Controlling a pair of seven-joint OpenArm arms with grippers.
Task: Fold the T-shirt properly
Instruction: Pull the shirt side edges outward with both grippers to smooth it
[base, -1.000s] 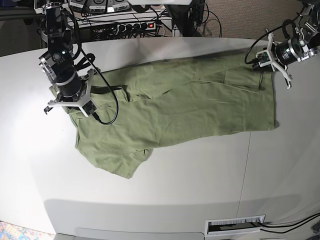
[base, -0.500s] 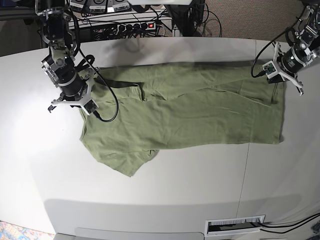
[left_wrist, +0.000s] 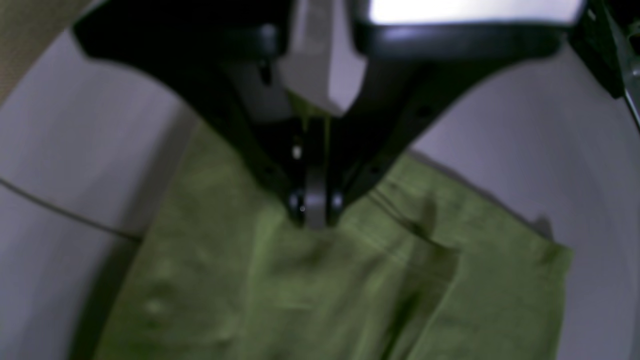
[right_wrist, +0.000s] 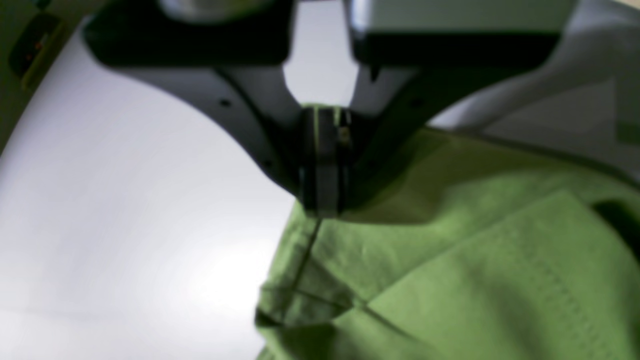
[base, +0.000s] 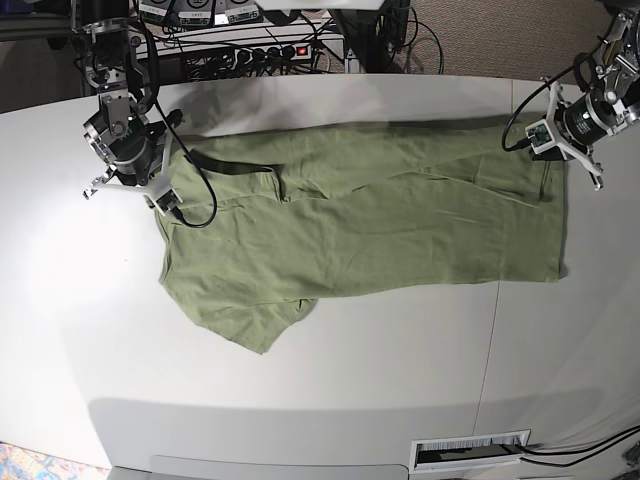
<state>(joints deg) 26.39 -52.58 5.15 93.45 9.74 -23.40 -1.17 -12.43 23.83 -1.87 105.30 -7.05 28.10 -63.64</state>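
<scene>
a: where's the shirt (base: 370, 225) right now?

b: spread across the table (base: 330, 380), lengthwise from one arm to the other. one sleeve juts out toward the table's near edge, below the right gripper's end of the shirt. the far edge is drawn fairly taut between the two grippers, with a few creases running along the cloth.

a: and the right gripper (base: 140, 185)?

b: at the shirt's shoulder end, by the table's far corner. in its wrist view the jaws are pressed together on the shirt's edge (right_wrist: 320, 200), a thin line of green caught between them, with a folded seam hanging just below.

a: the left gripper (base: 555, 150)?

b: at the opposite end of the shirt, on the hem-side corner. its wrist view is blurry, but the jaws (left_wrist: 315, 210) sit closed with the cloth bunching right under the tips, so it's pinching the shirt too.

a: anything else near the shirt?

b: cables (base: 260, 50) and a power strip sit beyond the table's far edge, well apart from the shirt. a seam line in the table runs under the shirt's left-gripper end.
</scene>
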